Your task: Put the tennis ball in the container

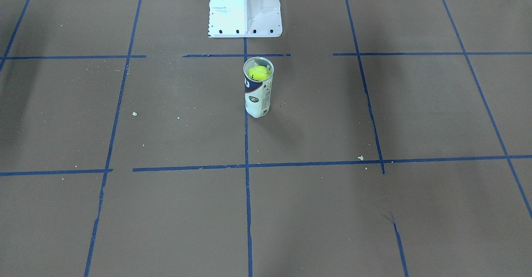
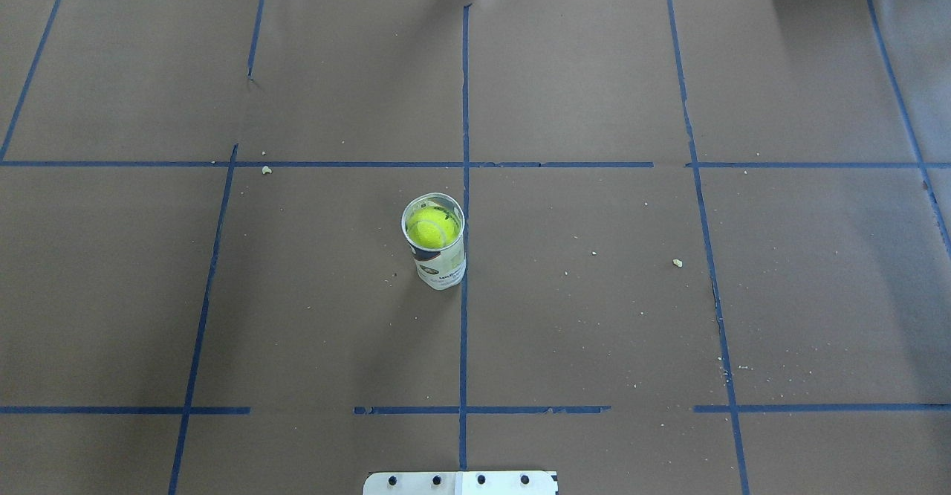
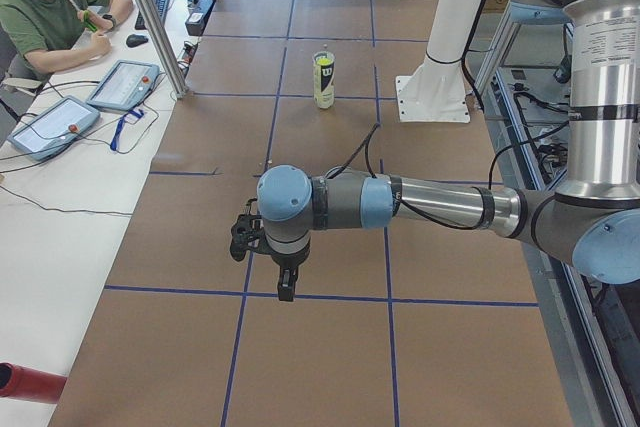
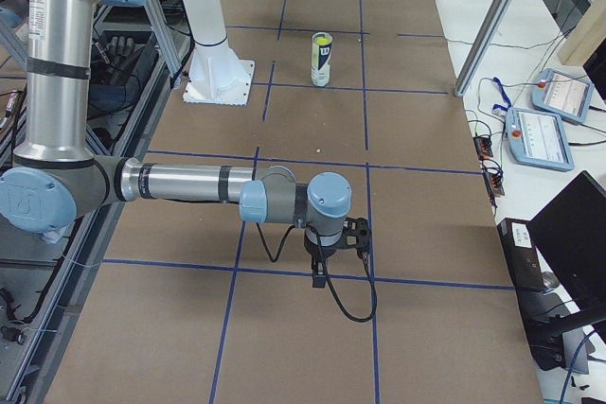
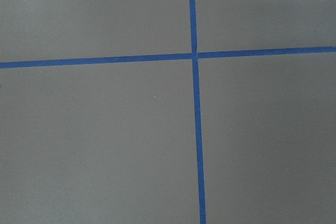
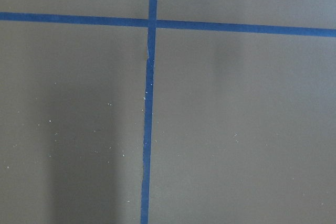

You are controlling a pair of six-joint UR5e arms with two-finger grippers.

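The tennis ball (image 1: 259, 72) (image 2: 432, 227) sits inside the open top of the container (image 1: 257, 99) (image 2: 443, 266), which stands upright near the table's middle on a blue tape line. The can also shows far off in the side views, container (image 3: 323, 80) (image 4: 322, 60). My left gripper (image 3: 285, 292) hangs pointing down over the table's left end, far from the can. My right gripper (image 4: 320, 277) hangs the same way over the right end. I cannot tell whether either is open or shut. Both wrist views show only brown paper and tape.
The white metal pedestal (image 1: 245, 8) (image 3: 438, 87) stands just behind the can on the robot's side. An operator (image 3: 45, 7) sits at a side desk with tablets (image 3: 122, 83). Blue tape lines (image 2: 464, 331) grid the brown paper, with small crumbs (image 2: 677, 262) scattered.
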